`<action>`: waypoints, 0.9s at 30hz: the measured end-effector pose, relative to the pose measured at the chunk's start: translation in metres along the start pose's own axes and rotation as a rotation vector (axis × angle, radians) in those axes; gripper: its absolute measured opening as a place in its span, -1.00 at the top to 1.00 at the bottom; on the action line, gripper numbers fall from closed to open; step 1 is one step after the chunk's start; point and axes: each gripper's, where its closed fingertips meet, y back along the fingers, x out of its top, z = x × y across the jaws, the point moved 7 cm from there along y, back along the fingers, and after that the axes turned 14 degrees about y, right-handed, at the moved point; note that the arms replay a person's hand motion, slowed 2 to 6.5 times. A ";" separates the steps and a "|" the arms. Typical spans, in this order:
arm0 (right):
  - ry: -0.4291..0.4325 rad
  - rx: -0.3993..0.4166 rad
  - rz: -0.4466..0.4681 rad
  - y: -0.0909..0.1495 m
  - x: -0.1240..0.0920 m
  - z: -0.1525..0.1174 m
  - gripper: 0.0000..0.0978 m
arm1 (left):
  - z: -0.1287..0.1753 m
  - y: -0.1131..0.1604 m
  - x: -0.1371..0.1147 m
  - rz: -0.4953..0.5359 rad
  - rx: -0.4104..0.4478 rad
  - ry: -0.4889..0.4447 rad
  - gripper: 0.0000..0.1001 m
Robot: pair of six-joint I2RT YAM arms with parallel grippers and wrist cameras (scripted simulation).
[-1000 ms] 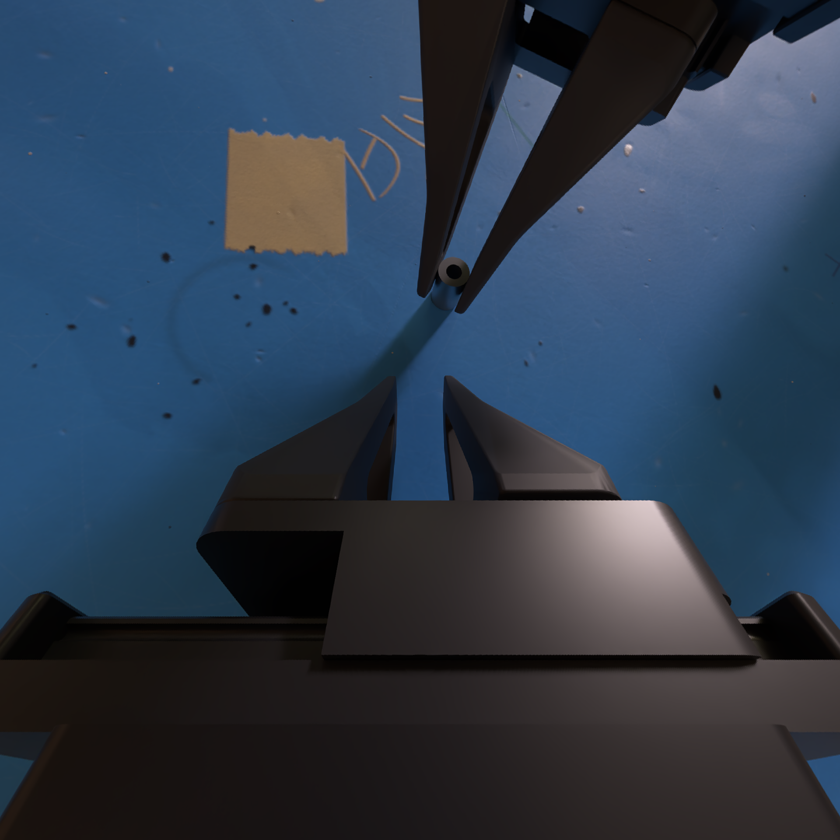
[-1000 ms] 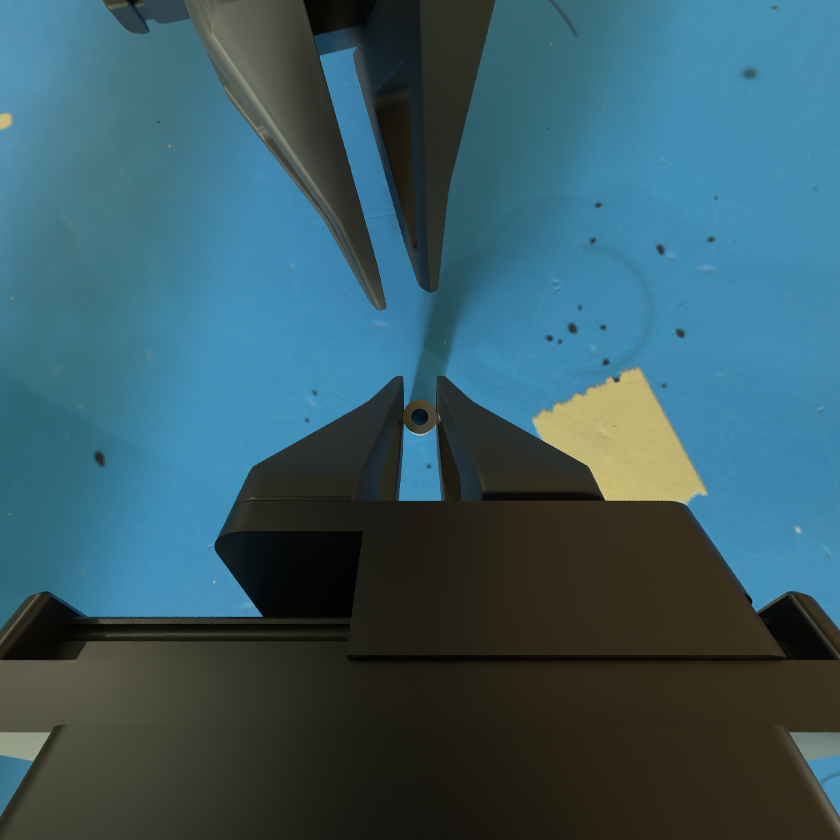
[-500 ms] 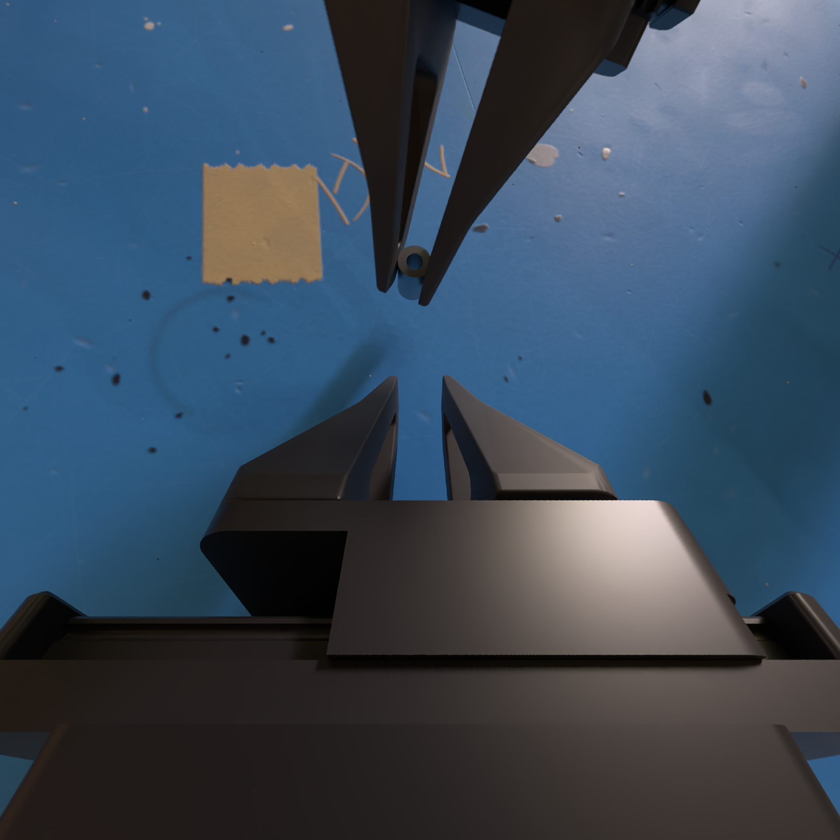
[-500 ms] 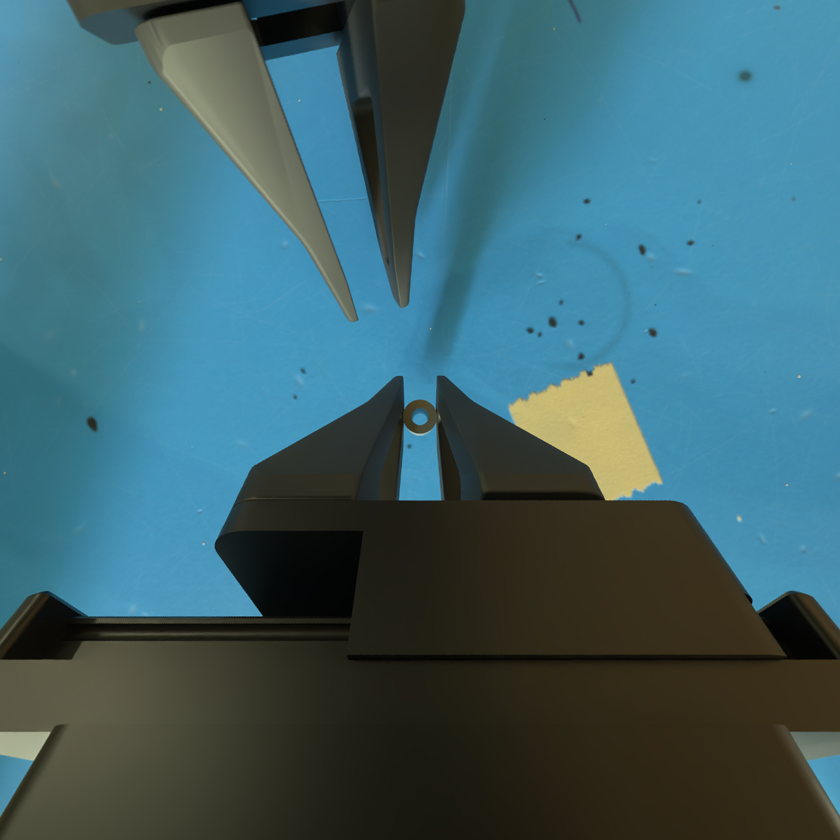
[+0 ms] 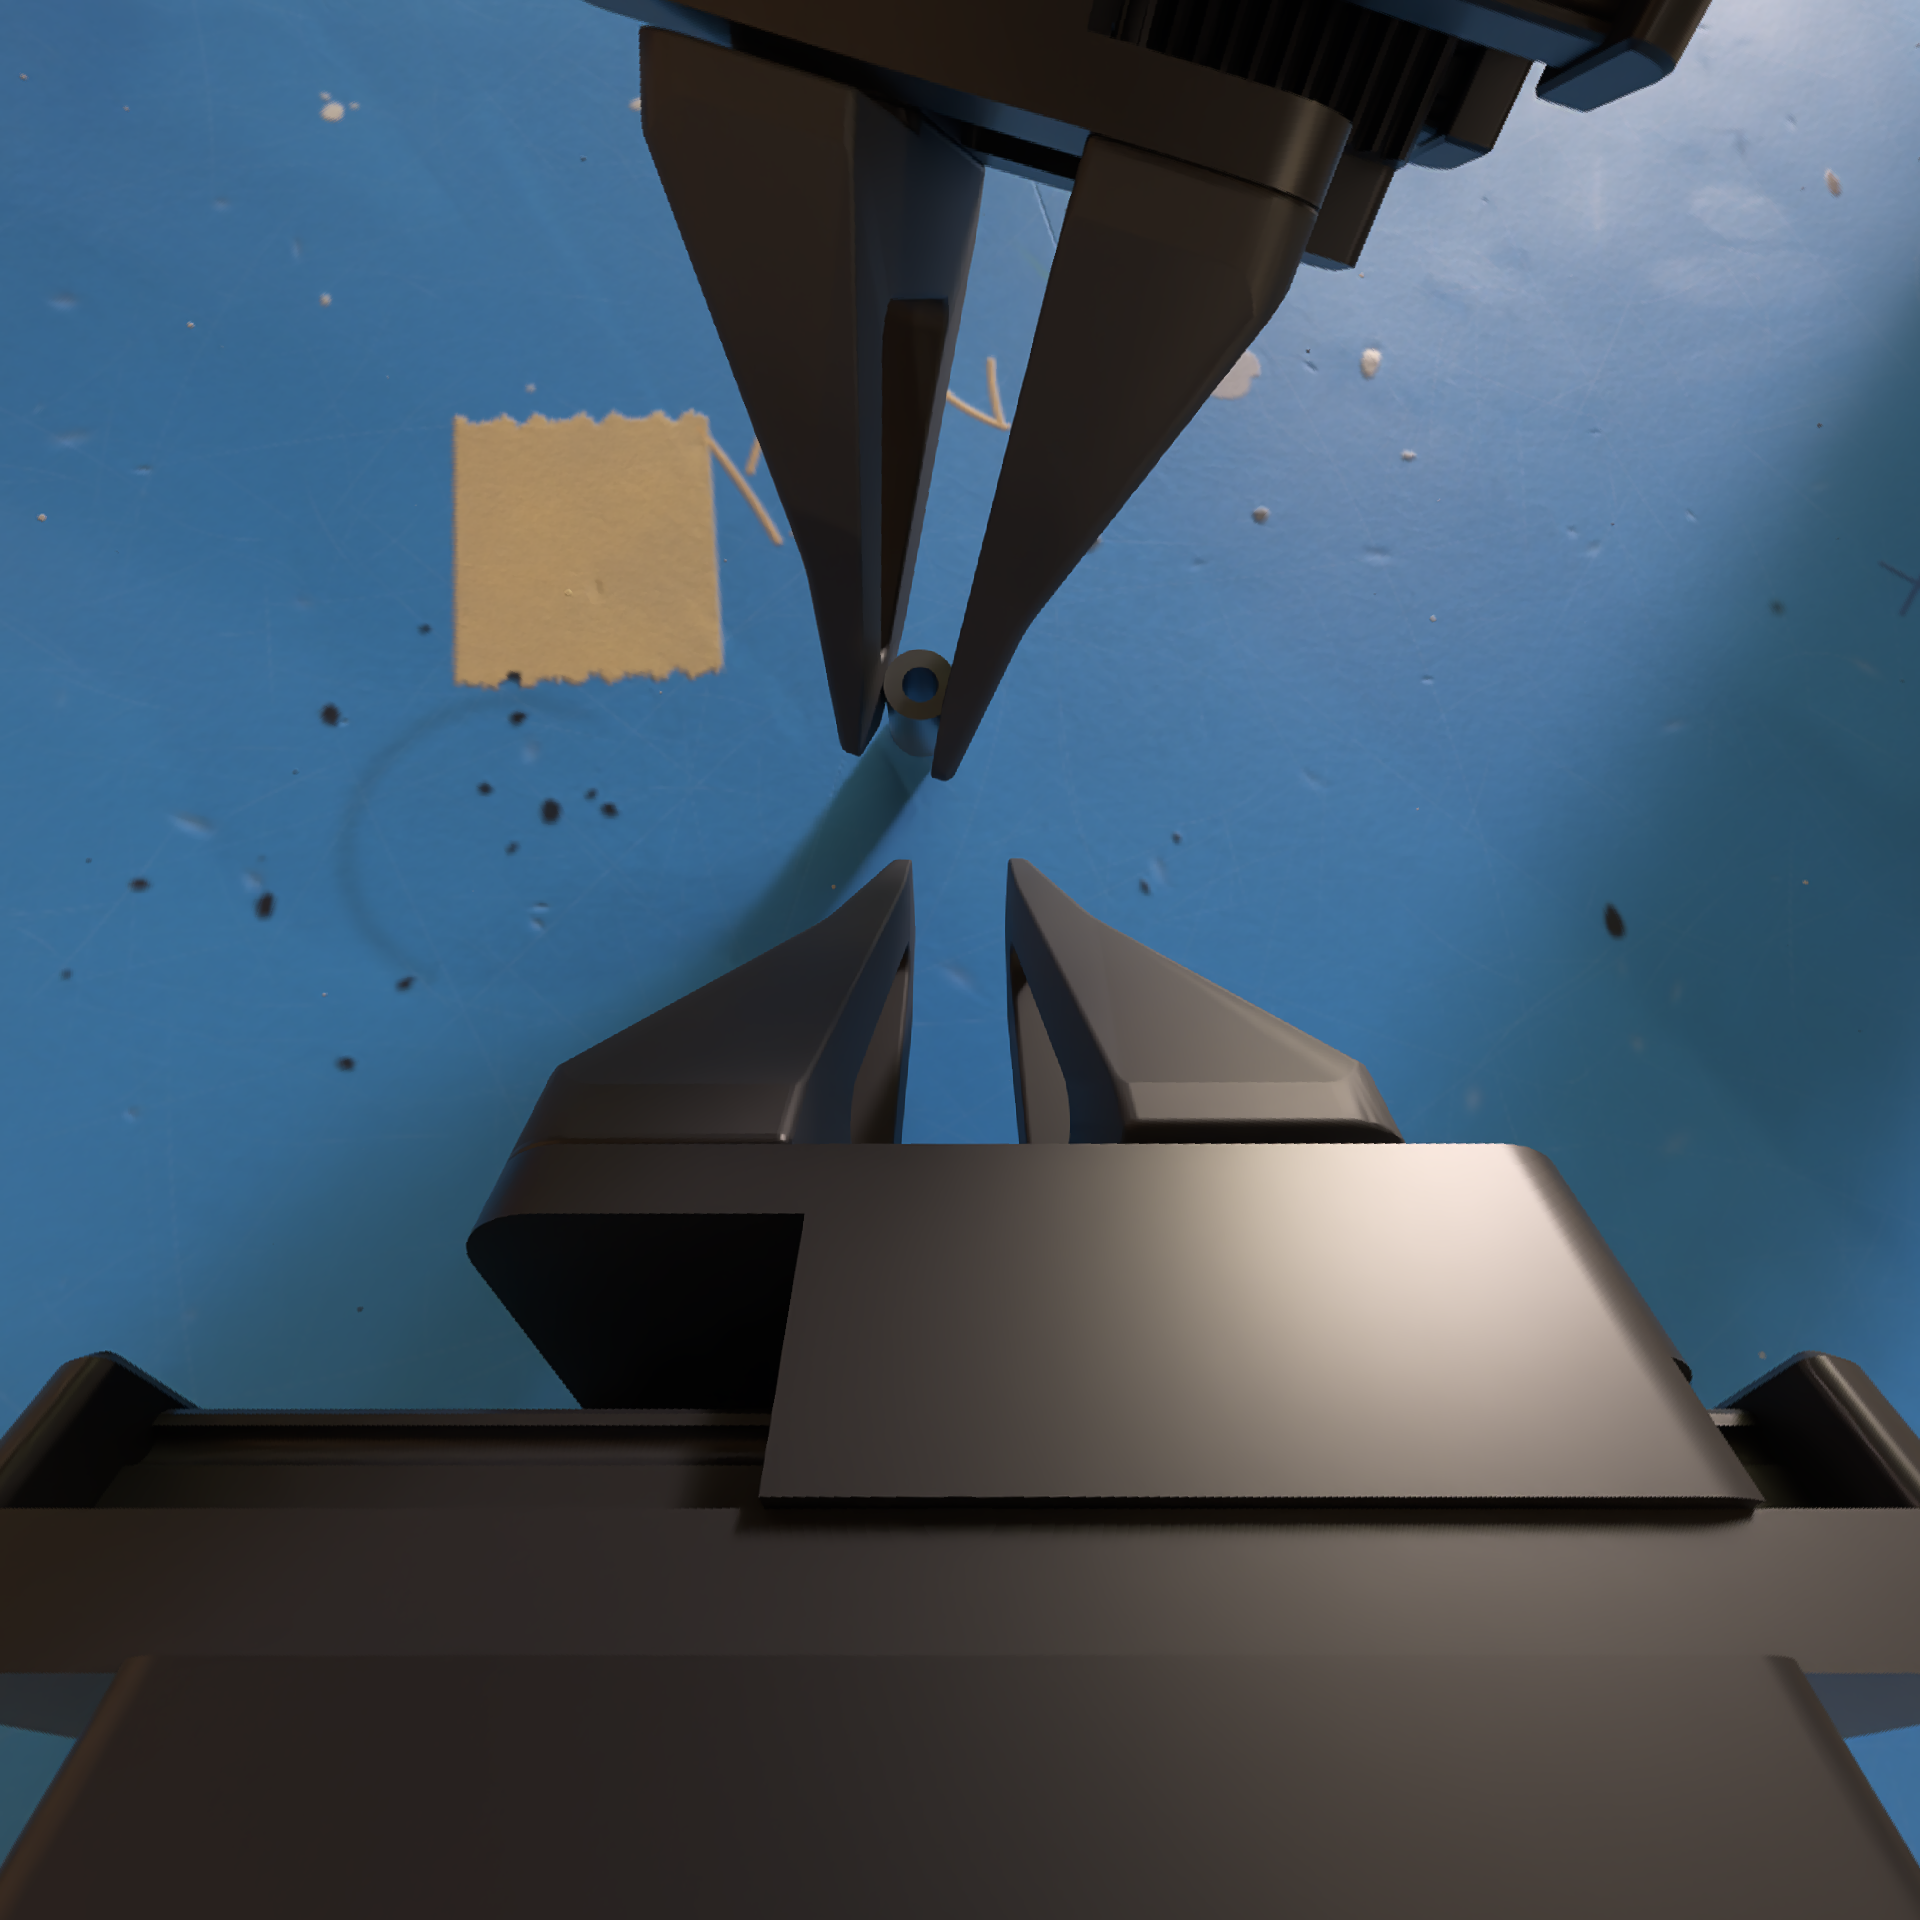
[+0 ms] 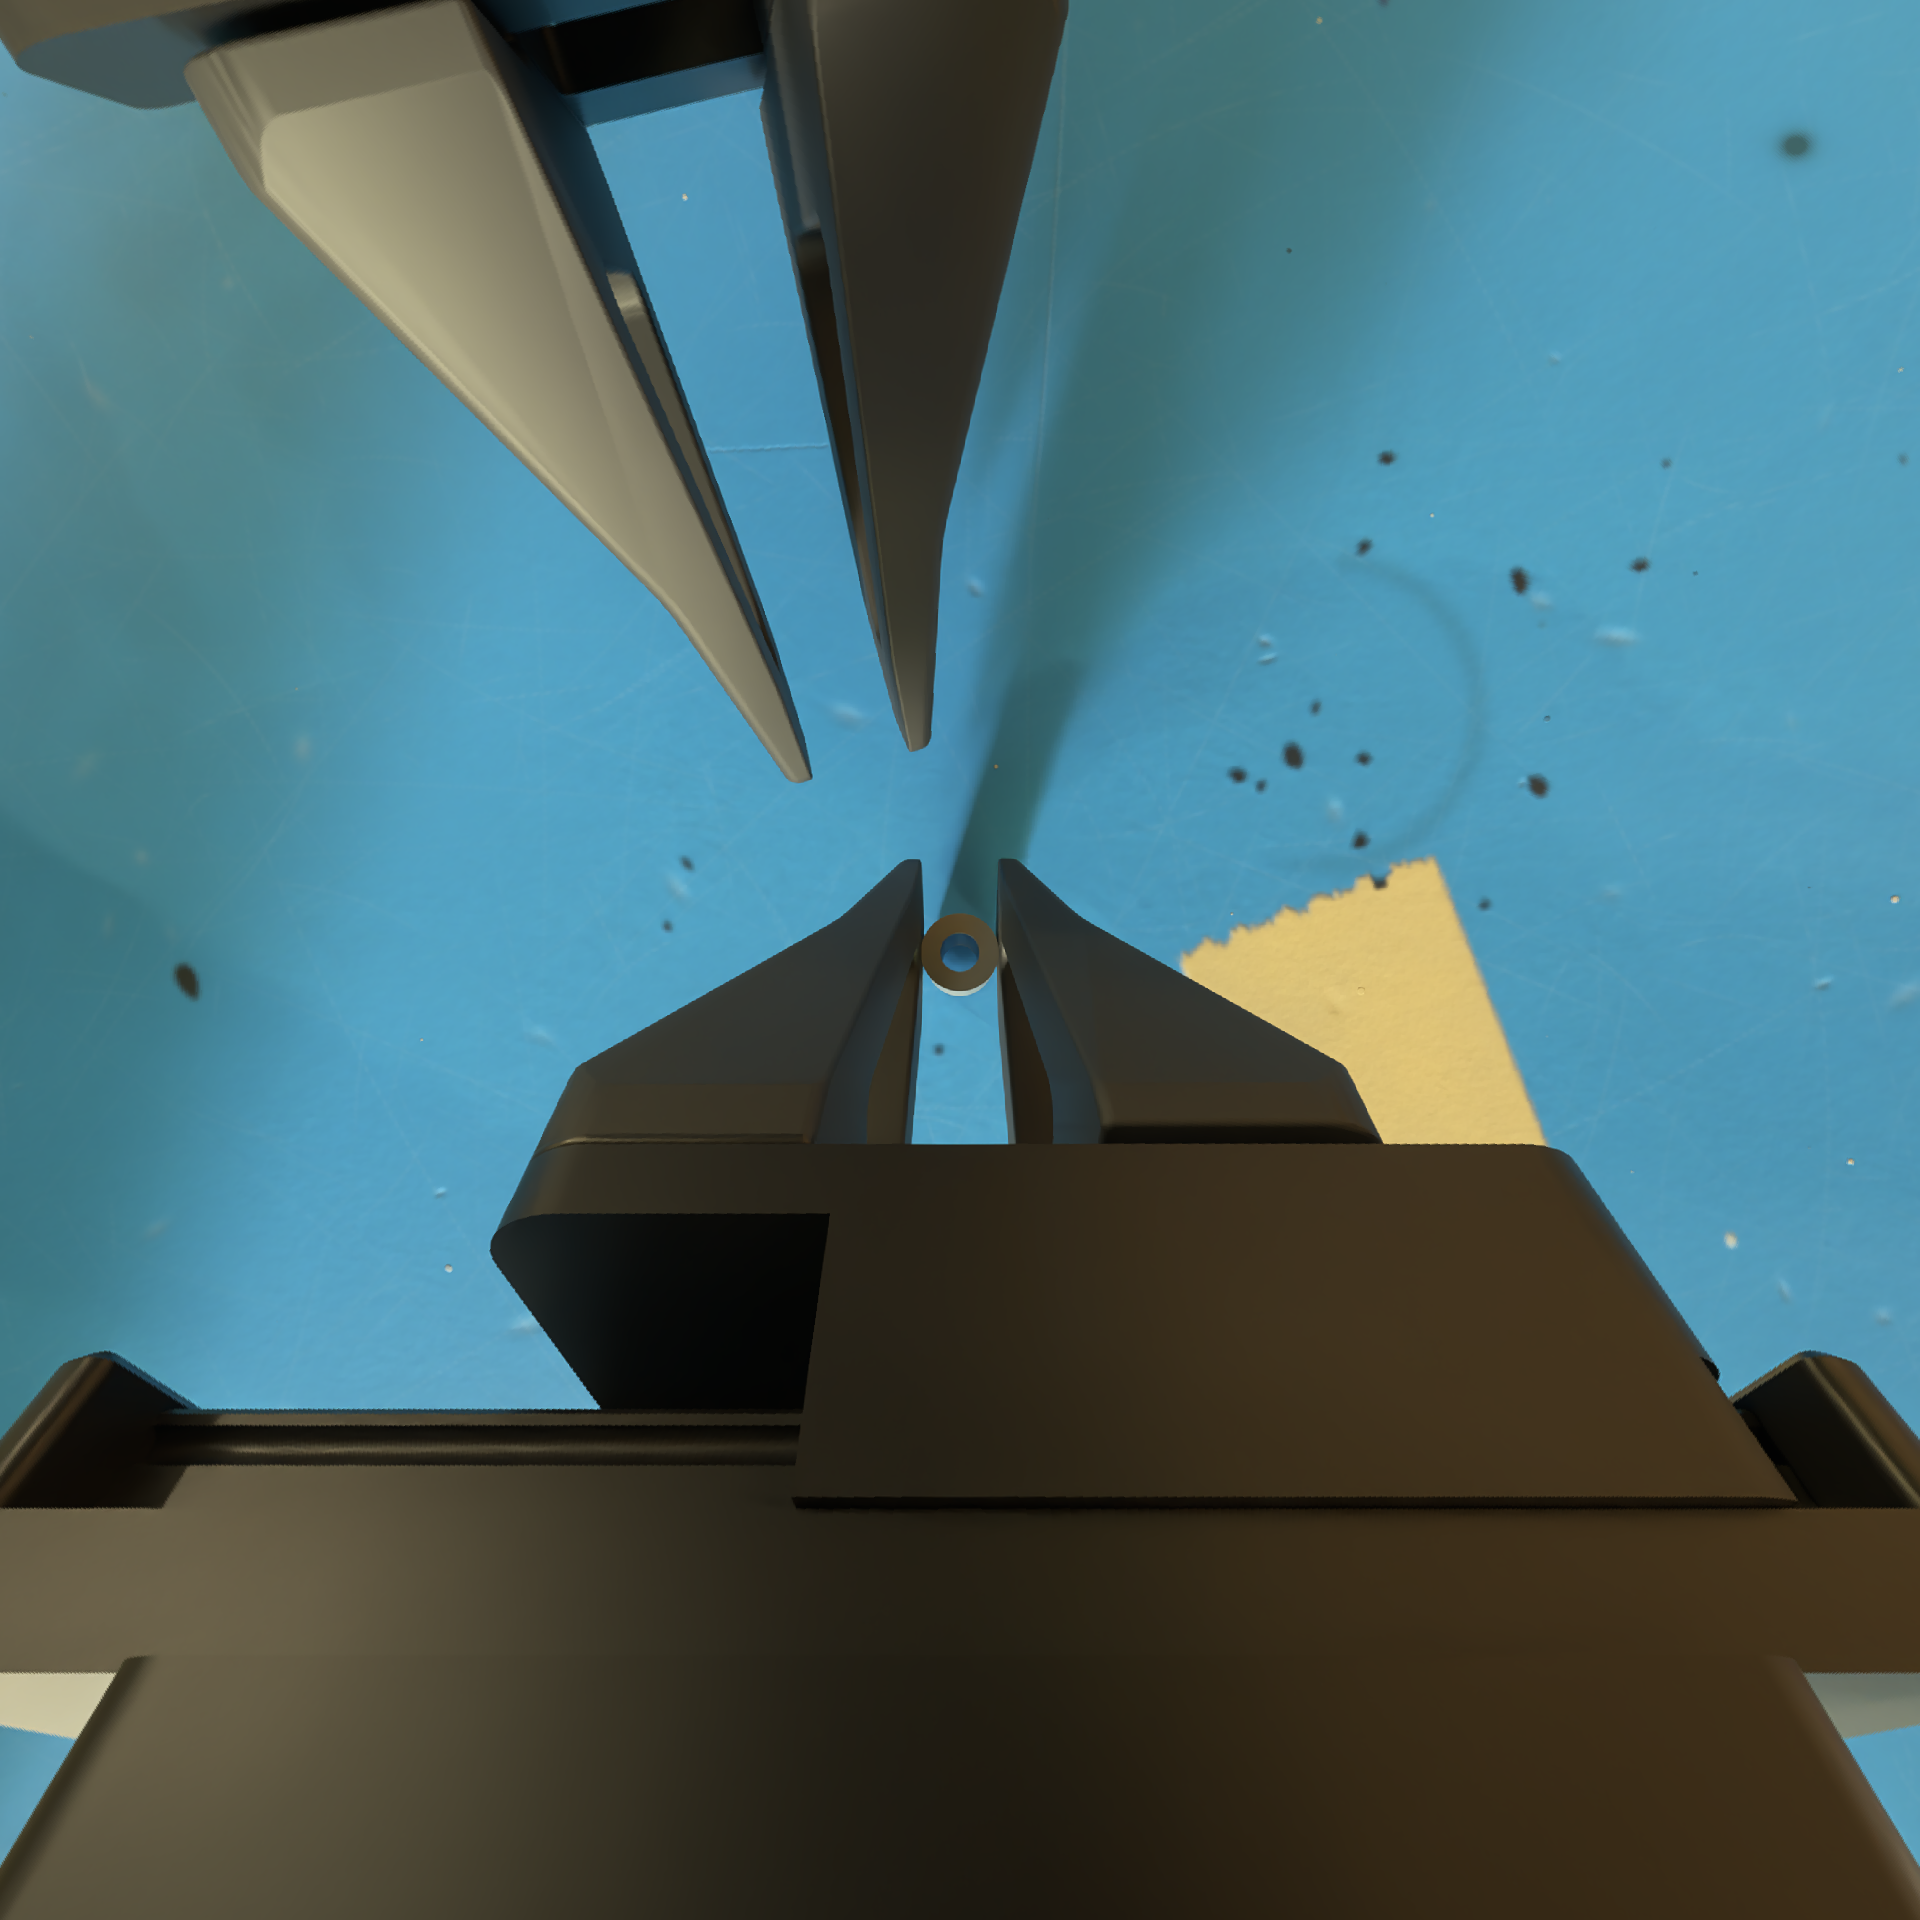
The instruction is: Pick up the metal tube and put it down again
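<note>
The metal tube [image 6: 959, 954] is a small grey pipe seen end on, standing upright between the fingers of my right gripper [image 6: 959, 868], which is shut on it. In the left wrist view the tube [image 5: 920, 686] shows between the right gripper's [image 5: 899, 764] tips, pointing down at the blue table [image 5: 1455, 727]. The tube's shadow meets its lower end. My left gripper [image 5: 961, 862] is empty, with a narrow gap between its fingers, and hangs just beside the right one. It also shows in the right wrist view [image 6: 857, 764].
A tan piece of tape [image 5: 587, 545] lies flat on the table left of the tube; it also shows in the right wrist view [image 6: 1371, 997]. Dark specks, a faint ring mark and pale scratches dot the blue surface. The two grippers' tips are close together.
The tube's shadow pulled away from the tube half a second ago and now meets its lower end again: the right gripper rose with the tube, then came back down. The left gripper stayed empty.
</note>
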 end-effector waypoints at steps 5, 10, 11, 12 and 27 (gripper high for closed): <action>-0.001 0.001 0.001 0.000 0.000 0.000 0.76 | 0.000 -0.001 0.000 -0.008 0.003 -0.005 0.71; -0.003 0.001 0.002 0.000 0.001 0.000 0.76 | 0.000 -0.001 0.000 -0.013 0.007 -0.007 0.72; -0.003 0.000 0.003 -0.001 0.001 0.000 0.76 | 0.000 -0.002 -0.001 -0.014 0.008 -0.006 0.73; -0.003 0.000 0.004 -0.001 0.001 -0.001 0.76 | 0.000 -0.002 -0.001 -0.015 0.008 -0.006 0.73; -0.005 -0.005 0.017 -0.002 0.001 -0.001 0.76 | -0.002 -0.003 -0.001 -0.018 0.008 -0.001 0.78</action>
